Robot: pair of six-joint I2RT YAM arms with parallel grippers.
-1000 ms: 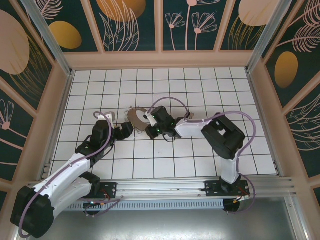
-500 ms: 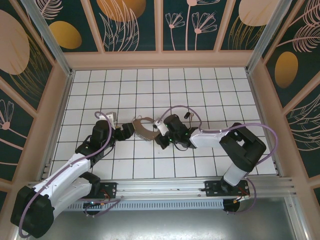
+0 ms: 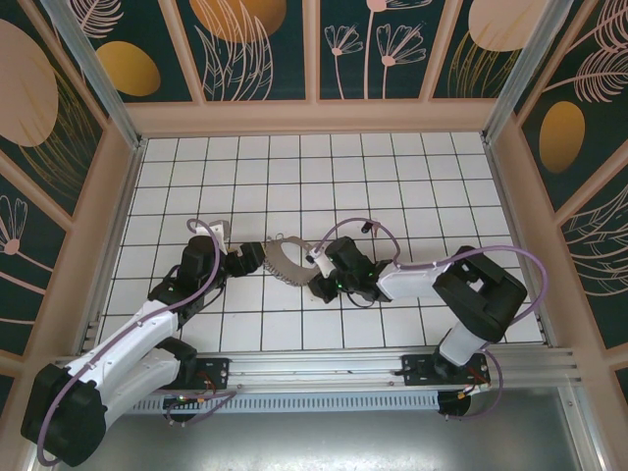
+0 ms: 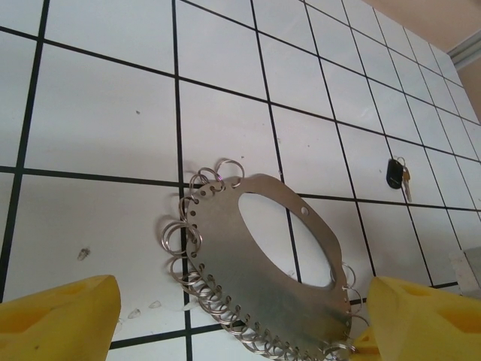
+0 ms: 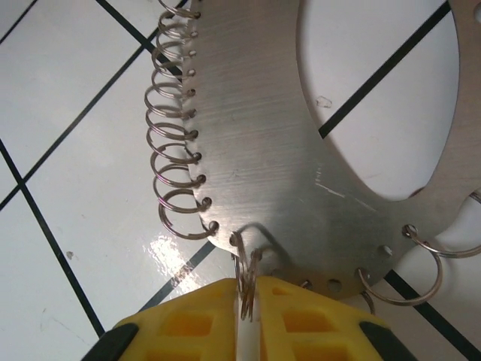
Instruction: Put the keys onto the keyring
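Right gripper (image 5: 250, 301), fingers nearly closed, pinches one split ring (image 5: 246, 274) on the near edge of the keyring (image 5: 301, 150). Left gripper (image 4: 244, 316), spread wide, flanks the same plate. Farther off, the keys (image 4: 396, 174) lie alone on the tiles (image 4: 113, 113), well apart. Judged stage: nothing threaded yet.

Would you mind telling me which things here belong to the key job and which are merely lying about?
For the job: keyring, a metal plate edged with rings; keys, lying apart on the tiles; right claw, pinching one ring; left claw, open near the plate.
Merely there: tiled table; patterned walls.
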